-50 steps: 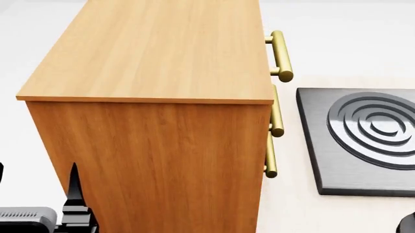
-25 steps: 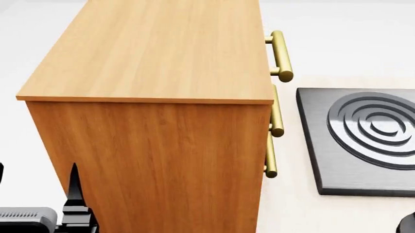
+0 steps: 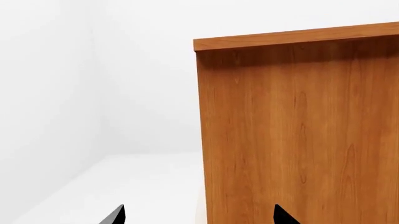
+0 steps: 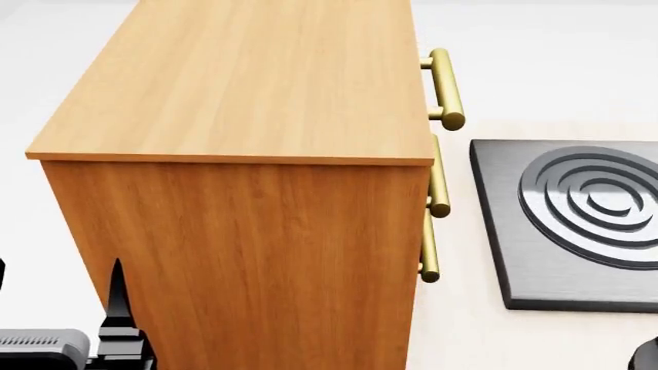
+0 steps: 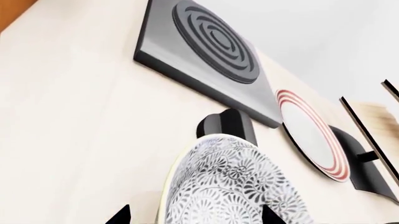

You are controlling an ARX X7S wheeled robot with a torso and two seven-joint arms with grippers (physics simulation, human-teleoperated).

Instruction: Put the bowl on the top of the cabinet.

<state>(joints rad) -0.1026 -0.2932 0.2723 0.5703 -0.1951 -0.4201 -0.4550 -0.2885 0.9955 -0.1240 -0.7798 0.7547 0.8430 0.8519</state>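
- Claw of the right arm (image 5: 193, 217): only two dark fingertips show at the edge of the right wrist view, set wide apart, one on each side of the bowl's near rim; no telling from this view whether either tip actually touches it.
- Bowl: white with dense grey-black floral pattern, seen on its inside, close under the right wrist camera, just above or on the pale worktop (image 5: 81, 116); contact with the surface not clear.
- Just beyond the bowl: small black cylindrical object (image 5: 227, 126), touching or overlapping the bowl's outline in this view.
- Further along the worktop: grey square slab with raised concentric rings (image 5: 206, 51), then a white plate with red rim rings (image 5: 311, 135), tilted up against a black stand (image 5: 361, 163).
- Claw of the left arm (image 3: 196, 217): two black fingertips at the edge of the left wrist view, spread wide, holding nothing, pointed at the side panel of the cabinet (image 3: 299, 135).
- Left arm low beside the cabinet in the head view, one upright black finger (image 4: 119, 308) close against the cabinet's near side panel.
- Cabinet (image 4: 257, 85): orange-brown, lighter wood top bare, brass bar handles (image 4: 444, 86) on the side facing the slab.
- Grey ringed slab (image 4: 575, 223) near the cabinet's handle side on the worktop, apart from it.
- Right arm not in the head view: the dark rounded edge at the lower corner is the small black object.
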